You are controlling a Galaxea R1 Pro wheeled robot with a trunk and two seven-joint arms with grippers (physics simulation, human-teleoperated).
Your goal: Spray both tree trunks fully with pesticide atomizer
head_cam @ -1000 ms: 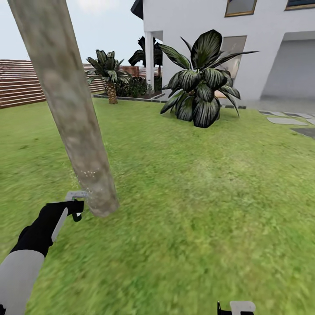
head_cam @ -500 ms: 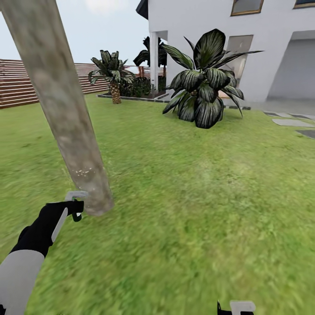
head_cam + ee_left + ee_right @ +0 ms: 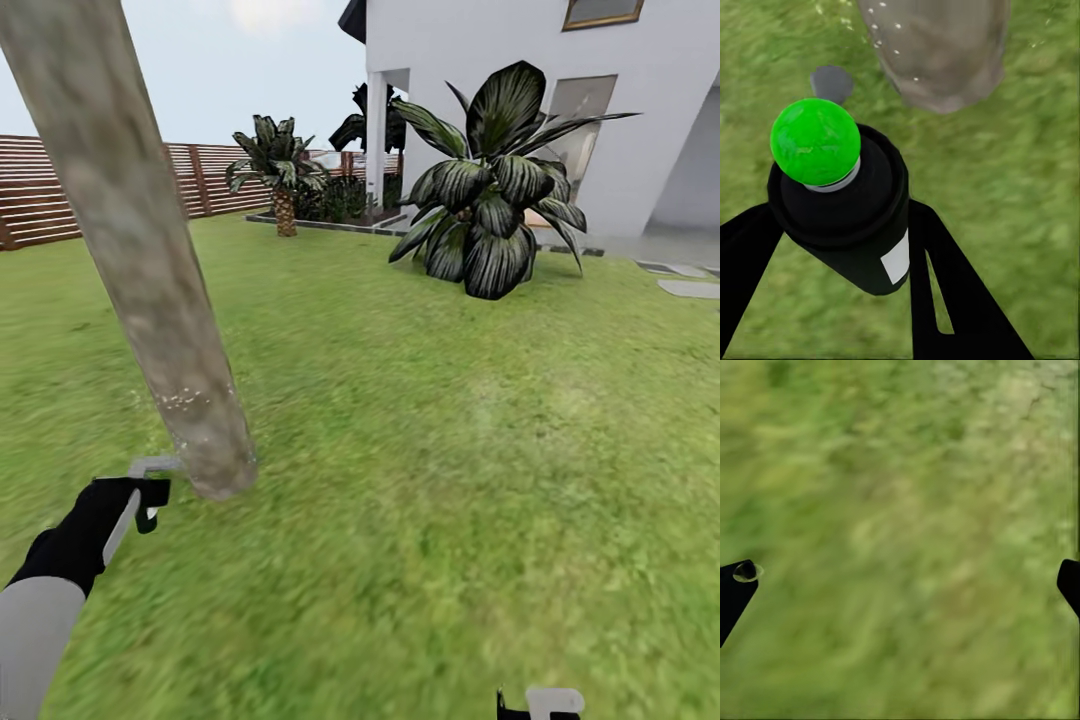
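My left gripper (image 3: 150,490) is low over the lawn, just beside the base of a tree trunk (image 3: 150,280). The left wrist view has this gripper (image 3: 844,217) shut on the pesticide atomizer (image 3: 844,217), a black cylinder topped by a bright green ball (image 3: 815,141) that points at the trunk's foot (image 3: 945,52). Tiny whitish specks of pesticide (image 3: 185,400) dot the lower trunk, and more specks (image 3: 881,30) float by it. My right gripper (image 3: 540,705) hangs open over bare grass (image 3: 900,581), holding nothing.
A big dark-leaved plant (image 3: 490,200) stands before the white house (image 3: 620,110) at the back right. A small palm (image 3: 280,180) and a brown slat fence (image 3: 60,190) line the back. Paving slabs (image 3: 690,288) lie at the right; lawn (image 3: 450,450) spreads right of the trunk.
The head view has swung, so house and plants sit further right. My left gripper with the atomizer has dropped slightly down and left beside the trunk's base.
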